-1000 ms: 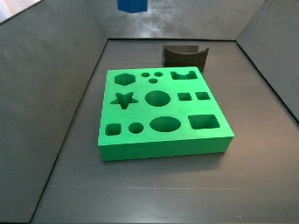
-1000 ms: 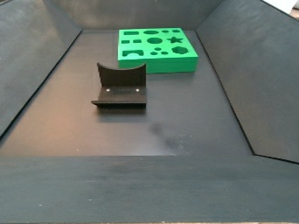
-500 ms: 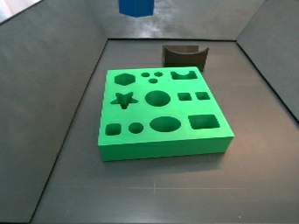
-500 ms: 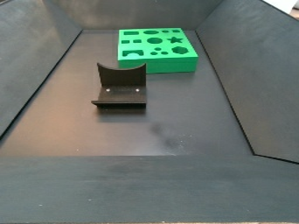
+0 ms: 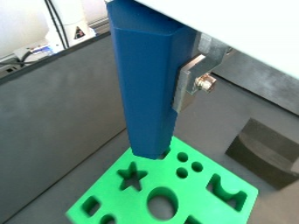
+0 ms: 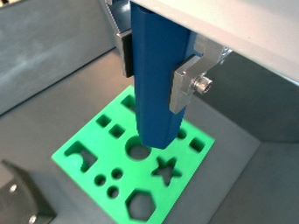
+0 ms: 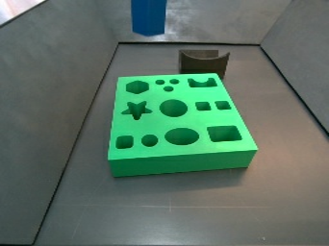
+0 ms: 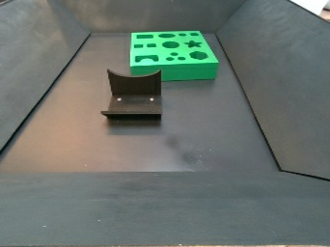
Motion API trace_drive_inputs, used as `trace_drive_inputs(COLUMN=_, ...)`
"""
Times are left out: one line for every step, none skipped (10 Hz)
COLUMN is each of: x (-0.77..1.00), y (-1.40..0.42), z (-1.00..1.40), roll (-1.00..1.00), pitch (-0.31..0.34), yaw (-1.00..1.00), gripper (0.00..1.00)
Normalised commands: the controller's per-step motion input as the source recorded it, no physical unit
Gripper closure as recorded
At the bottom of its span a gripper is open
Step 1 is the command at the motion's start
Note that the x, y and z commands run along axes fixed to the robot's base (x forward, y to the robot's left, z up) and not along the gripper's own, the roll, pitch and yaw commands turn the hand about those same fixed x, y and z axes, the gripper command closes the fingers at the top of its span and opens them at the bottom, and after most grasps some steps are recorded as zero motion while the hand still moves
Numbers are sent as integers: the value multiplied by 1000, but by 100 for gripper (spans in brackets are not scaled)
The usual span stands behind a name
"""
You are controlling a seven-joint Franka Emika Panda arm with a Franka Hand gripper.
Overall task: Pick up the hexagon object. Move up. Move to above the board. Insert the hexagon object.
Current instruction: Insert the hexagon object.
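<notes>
both wrist views look steeply down from close behind the pincer point(image 6: 158, 66), whose fingers clamp the hexagon object point(image 5: 146, 79), onto the board point(image 6: 111, 140) below. a side view faces the board point(image 7: 180, 120) from near, with the fixture point(image 7: 206, 62) behind it by the surface's far edge. a side view sits farther back, high, with the fixture point(image 8: 133, 95) mid-surface and the board point(image 8: 175, 53) at the far edge. all four share the board.
</notes>
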Motion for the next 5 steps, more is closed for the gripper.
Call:
trace_drive_inputs(x=0, y=500, z=-414, roll=10, pitch=-6, yaw=43, gripper=100)
trace_drive_inputs(x=0, y=443, z=-474, roll=0, pitch=-50, yaw=0, gripper=100)
trace_drive_inputs(x=0, y=480, z=-511, roll=0, pitch=-63, yaw=0, gripper=100)
trace_drive_inputs(x=0, y=454, z=-509, roll=-49, pitch=-131, yaw=0, gripper=100)
trace_drive_inputs(x=0, y=449, z=-514, roll=-114, pitch=-200, yaw=0, gripper=100)
